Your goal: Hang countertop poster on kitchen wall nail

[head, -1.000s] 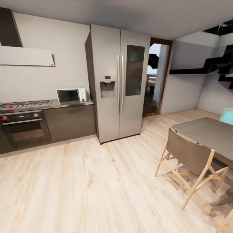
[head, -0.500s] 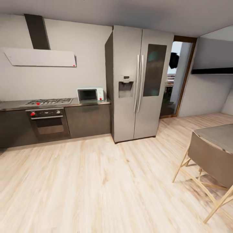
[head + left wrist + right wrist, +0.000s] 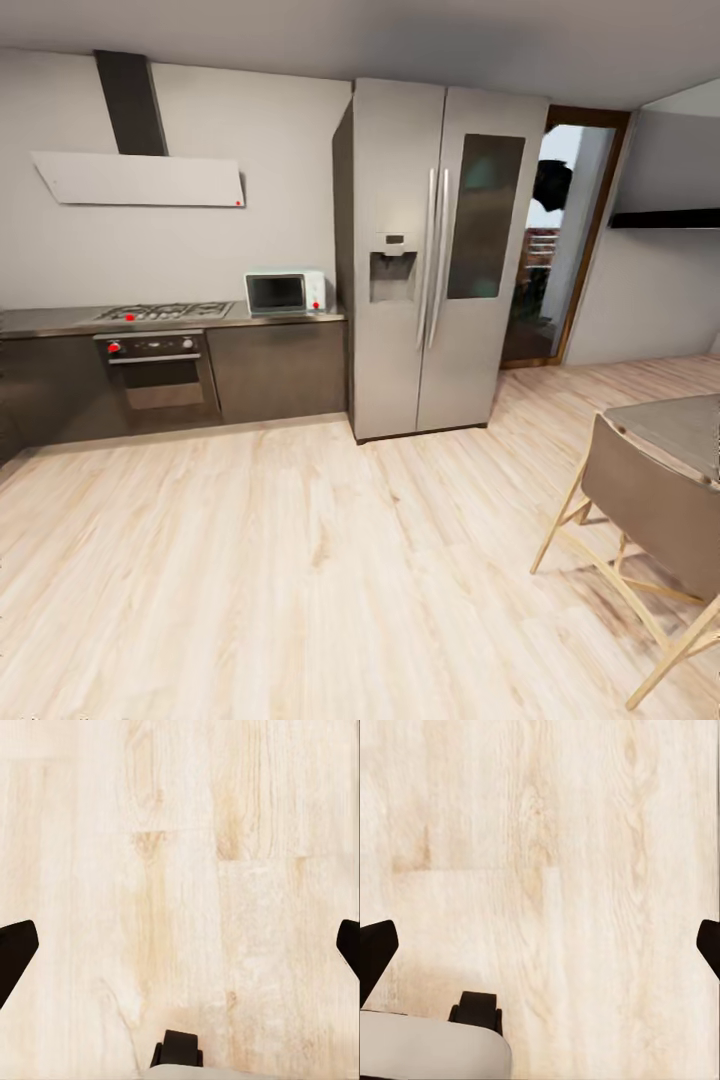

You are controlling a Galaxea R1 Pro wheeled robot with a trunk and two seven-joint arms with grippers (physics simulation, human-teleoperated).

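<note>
Gaping empty over floorboards (image 3: 187, 870), both claws (image 3: 180, 945) (image 3: 540, 945); fridge (image 3: 430, 260) beside kitchen countertop (image 3: 60, 320), chair (image 3: 650, 510) near.

No words, brands, numbers or signs can be read anywhere. The fridge (image 3: 440, 260), its dispenser panel (image 3: 392, 262), the microwave (image 3: 285, 292), the oven (image 3: 158, 370) left of the fridge and the hood (image 3: 140, 178) carry no legible lettering.
</note>
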